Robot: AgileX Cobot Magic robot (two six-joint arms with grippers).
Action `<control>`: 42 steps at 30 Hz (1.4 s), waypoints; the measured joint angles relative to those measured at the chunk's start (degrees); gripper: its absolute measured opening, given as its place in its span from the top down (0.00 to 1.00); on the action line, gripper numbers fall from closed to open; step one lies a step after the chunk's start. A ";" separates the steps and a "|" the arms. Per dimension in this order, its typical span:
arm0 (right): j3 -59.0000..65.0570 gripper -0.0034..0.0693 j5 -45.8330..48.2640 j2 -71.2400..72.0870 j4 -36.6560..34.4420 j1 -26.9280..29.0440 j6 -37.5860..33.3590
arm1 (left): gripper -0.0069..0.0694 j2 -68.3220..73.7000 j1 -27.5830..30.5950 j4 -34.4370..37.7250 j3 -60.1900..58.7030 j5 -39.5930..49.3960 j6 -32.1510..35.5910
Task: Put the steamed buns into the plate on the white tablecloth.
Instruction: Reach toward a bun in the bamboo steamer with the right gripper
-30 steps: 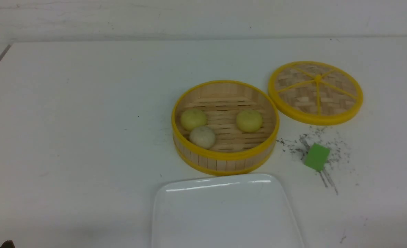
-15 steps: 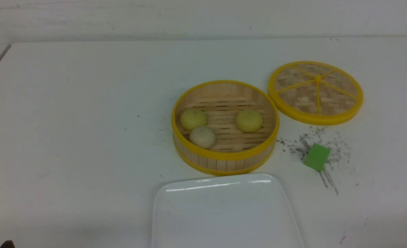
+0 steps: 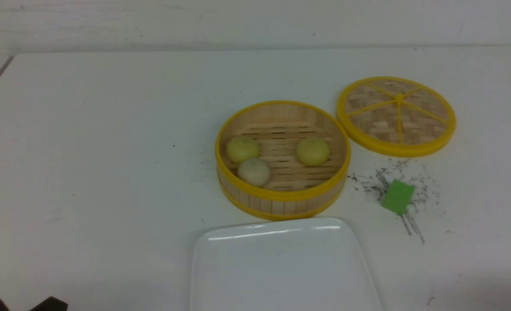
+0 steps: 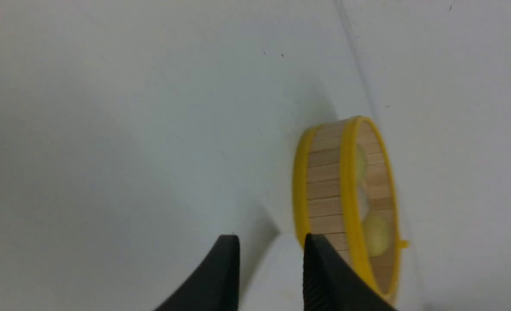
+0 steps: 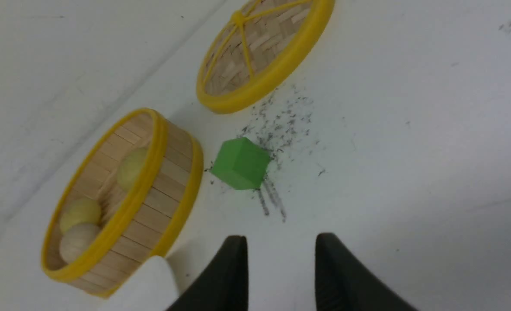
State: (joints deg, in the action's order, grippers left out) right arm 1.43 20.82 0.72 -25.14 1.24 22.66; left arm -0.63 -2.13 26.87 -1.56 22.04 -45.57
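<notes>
I take this for a lab test bench rather than a kitchen. A scuffed, speckled white tablecloth [image 3: 87, 172] covers the whole table, with a bare white wall [image 3: 255, 21] behind. On it lie staged props: a yellow-rimmed bamboo steamer [image 3: 281, 203], its lid [image 3: 396, 114] and a green cube [image 3: 397, 196].

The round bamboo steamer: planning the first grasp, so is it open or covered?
Open: the yellow-rimmed bamboo steamer carries no lid; its woven lid lies beside it on the white tablecloth, and three steamed buns show inside.
</notes>
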 joint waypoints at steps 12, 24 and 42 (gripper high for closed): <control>-13.27 0.84 -0.75 -2.05 -0.10 0.00 -7.95 | 0.79 0.50 -1.98 1.22 11.23 8.69 15.16; -39.80 0.95 36.32 -43.73 17.13 0.00 -12.49 | 0.91 31.50 -2.02 -9.54 28.37 37.93 25.42; -68.53 0.71 28.50 -88.09 -5.29 -23.03 -41.09 | 0.89 40.63 -2.02 -9.66 29.58 35.02 32.56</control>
State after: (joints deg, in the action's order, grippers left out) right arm -67.10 49.32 -87.37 -30.44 -21.80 -18.43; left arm 40.00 -4.15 17.22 28.02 57.05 -13.01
